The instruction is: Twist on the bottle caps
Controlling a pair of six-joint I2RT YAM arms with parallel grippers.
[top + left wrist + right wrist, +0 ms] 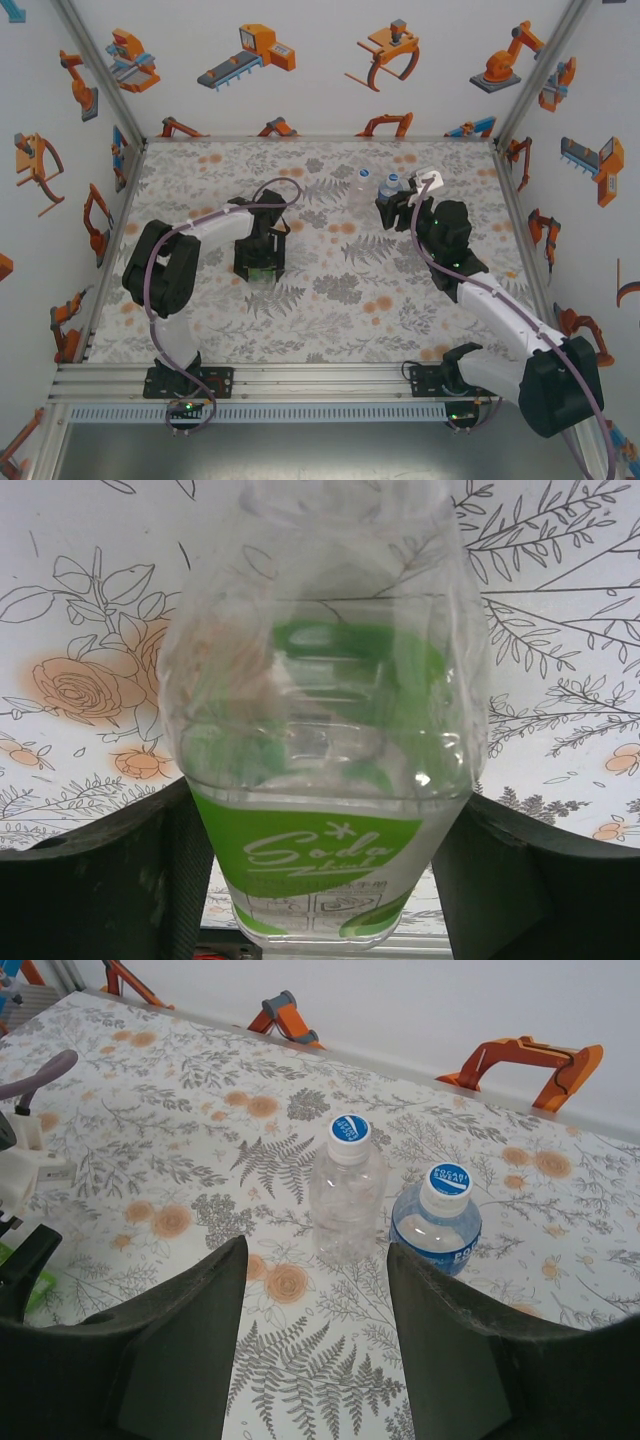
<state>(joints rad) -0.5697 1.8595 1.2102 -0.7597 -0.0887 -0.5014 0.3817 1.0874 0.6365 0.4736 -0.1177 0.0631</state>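
Observation:
A green-labelled clear bottle [320, 780] sits between the black fingers [110, 880] of my left gripper [320, 880], and both pads are closing on its sides. From above, that gripper [262, 266] points down at mid-table over the bottle. My right gripper [316, 1260] is open with nothing between its fingers. Just beyond it stand a plain clear bottle [345, 1200] and a blue-labelled bottle [437, 1230]. Each carries a white cap with a blue top, one on the plain bottle [349, 1132] and one on the labelled bottle [448, 1182]. The green bottle's neck is hidden.
The floral tablecloth [330, 310] covers the table. White walls with orange robot prints [380, 60] close in the back and sides. The two capped bottles [378, 184] stand near the back wall, right of centre, next to my right gripper [400, 208].

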